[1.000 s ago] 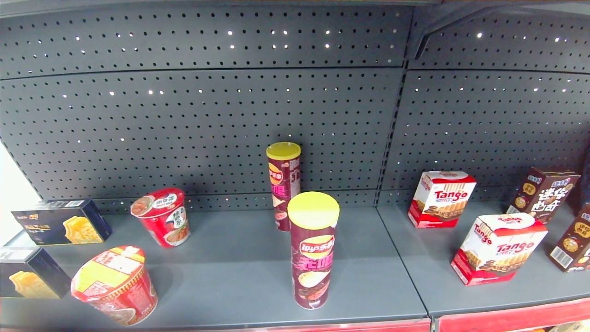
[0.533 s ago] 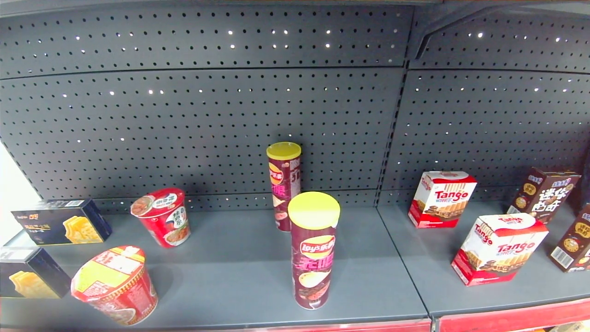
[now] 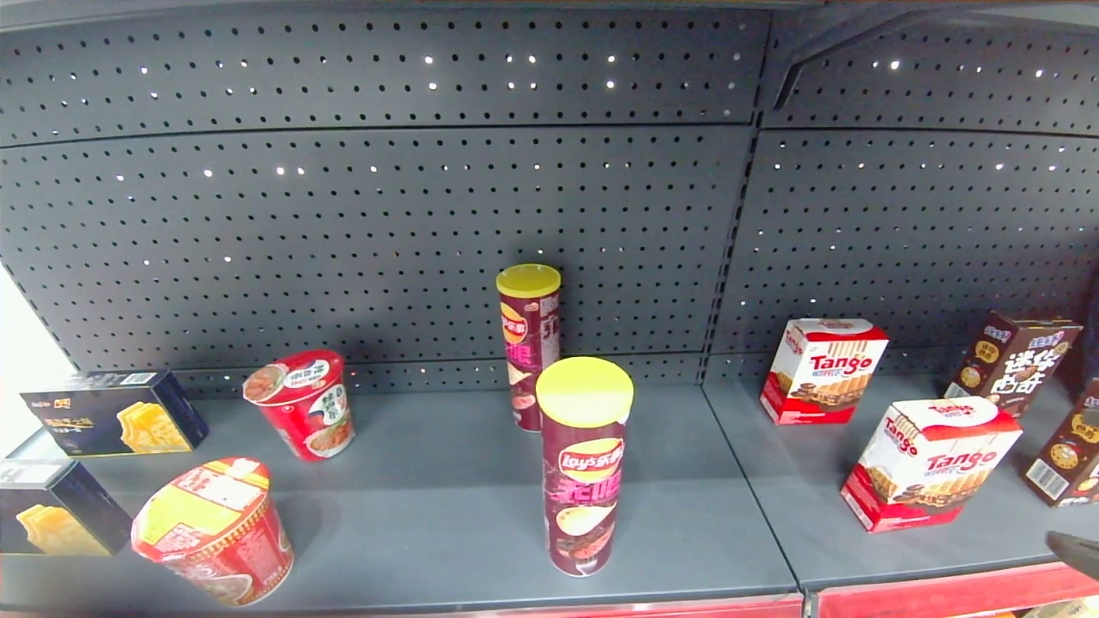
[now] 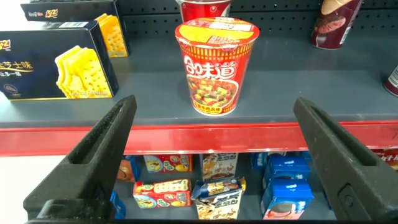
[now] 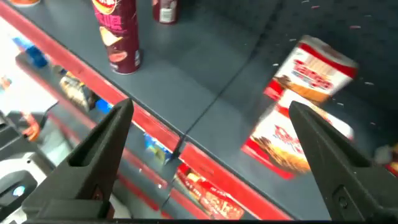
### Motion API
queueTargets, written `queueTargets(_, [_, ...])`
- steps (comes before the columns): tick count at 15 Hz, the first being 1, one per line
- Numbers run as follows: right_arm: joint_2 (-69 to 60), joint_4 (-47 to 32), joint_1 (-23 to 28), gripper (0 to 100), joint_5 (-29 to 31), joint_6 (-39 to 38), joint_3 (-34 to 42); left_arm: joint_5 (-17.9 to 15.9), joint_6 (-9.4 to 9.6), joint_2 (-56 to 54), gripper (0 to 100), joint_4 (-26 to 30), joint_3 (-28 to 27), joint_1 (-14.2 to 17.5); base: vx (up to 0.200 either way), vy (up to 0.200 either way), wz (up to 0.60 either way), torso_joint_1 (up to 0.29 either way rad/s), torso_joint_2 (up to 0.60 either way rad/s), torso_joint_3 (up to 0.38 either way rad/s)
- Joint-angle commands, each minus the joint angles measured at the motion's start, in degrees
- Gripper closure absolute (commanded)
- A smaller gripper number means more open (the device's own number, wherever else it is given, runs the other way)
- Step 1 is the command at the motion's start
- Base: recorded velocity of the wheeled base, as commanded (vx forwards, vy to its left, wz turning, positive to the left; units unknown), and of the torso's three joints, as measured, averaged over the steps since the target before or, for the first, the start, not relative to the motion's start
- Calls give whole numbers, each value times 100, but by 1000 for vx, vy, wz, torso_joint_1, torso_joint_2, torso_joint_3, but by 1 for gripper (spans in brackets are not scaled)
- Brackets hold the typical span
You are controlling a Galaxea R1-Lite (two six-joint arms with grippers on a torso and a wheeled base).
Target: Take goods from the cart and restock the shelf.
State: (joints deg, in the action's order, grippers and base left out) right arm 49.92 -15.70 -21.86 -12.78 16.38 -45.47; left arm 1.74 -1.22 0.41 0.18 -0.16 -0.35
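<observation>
Your left gripper and right gripper stand wide open, empty. The shelf lies straight ahead of the left one, noodle cup upright near its front edge. The right points toward the wafer boxes.

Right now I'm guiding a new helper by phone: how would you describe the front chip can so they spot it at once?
On the grey shelf, look just left of the seam between its two boards. Two upright maroon cans with yellow lids stand there. Yours is the front can, near the shelf's edge; the back can stands by the pegboard.
</observation>
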Motion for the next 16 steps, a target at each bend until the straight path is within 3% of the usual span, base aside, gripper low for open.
queueTargets(1, [941, 50, -266, 0, 47, -4, -225, -7, -1, 11, 0, -1, -2, 0, 0, 0, 0, 0, 0, 0])
queueTargets(6, [1907, 58, -345, 0, 161, -30, -621, 1, -1, 11, 0, -1, -2, 0, 0, 0, 0, 0, 0, 0])
queueTargets(11, [2742, 120, -776, 0, 179, -153, -911, 1, -1, 11, 0, -1, -2, 0, 0, 0, 0, 0, 0, 0])
queueTargets(16, [3507, 639, -1066, 0, 179, -390, -858, 1, -1, 11, 0, -1, -2, 0, 0, 0, 0, 0, 0, 0])
